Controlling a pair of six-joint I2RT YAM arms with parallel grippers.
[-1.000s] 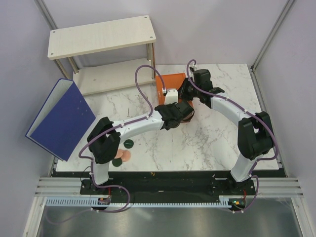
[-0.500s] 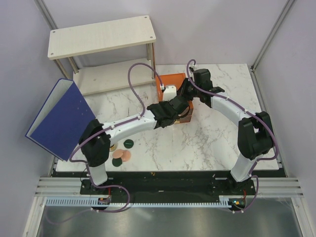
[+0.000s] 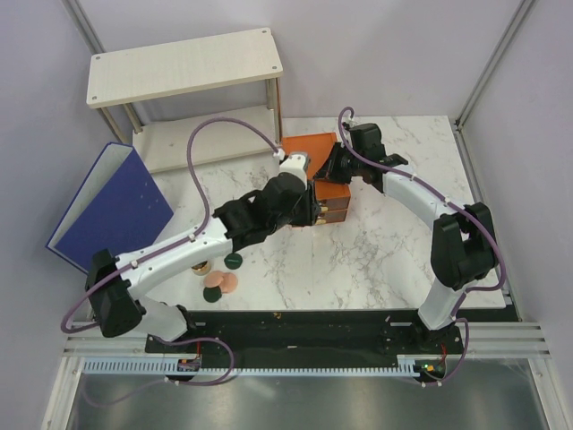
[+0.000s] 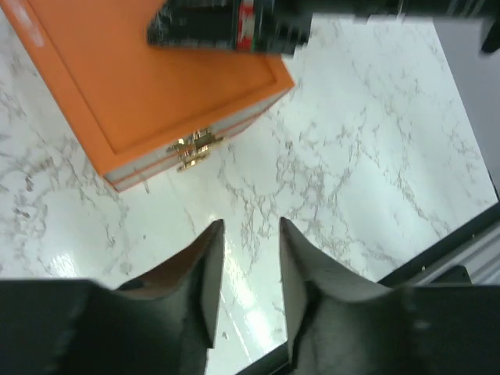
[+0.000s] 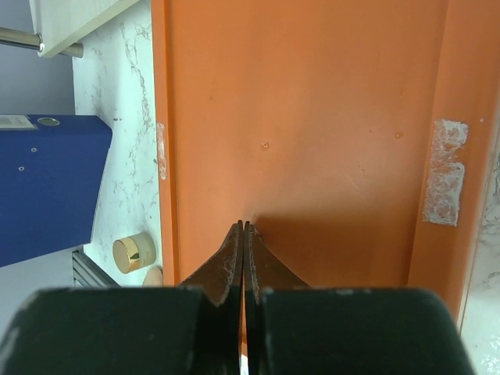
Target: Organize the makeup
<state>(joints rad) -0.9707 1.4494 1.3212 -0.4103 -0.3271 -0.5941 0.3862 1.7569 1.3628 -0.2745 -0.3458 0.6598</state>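
Note:
The makeup lies loose at the table's front left: a dark green compact (image 3: 233, 261), a peach disc (image 3: 220, 283), a second dark compact (image 3: 212, 295) and a gold-rimmed jar (image 5: 133, 252). My left gripper (image 4: 248, 226) is open and empty, over bare marble just in front of the orange drawer box (image 4: 156, 86) and its gold clasp (image 4: 191, 150). From above, the left gripper (image 3: 311, 212) sits at the box's front. My right gripper (image 5: 244, 225) is shut, its tips pressed on the top of the orange box (image 5: 312, 117); in the top view the right gripper (image 3: 329, 168) is over the box (image 3: 304, 145).
A big blue binder (image 3: 112, 210) stands tilted at the left edge. A two-level wooden shelf (image 3: 183, 67) fills the back left. The left arm stretches across the table above the makeup.
The left gripper has opened. The left arm has drawn back and risen, its elbow swinging left. The right arm has stayed pressed on the box.

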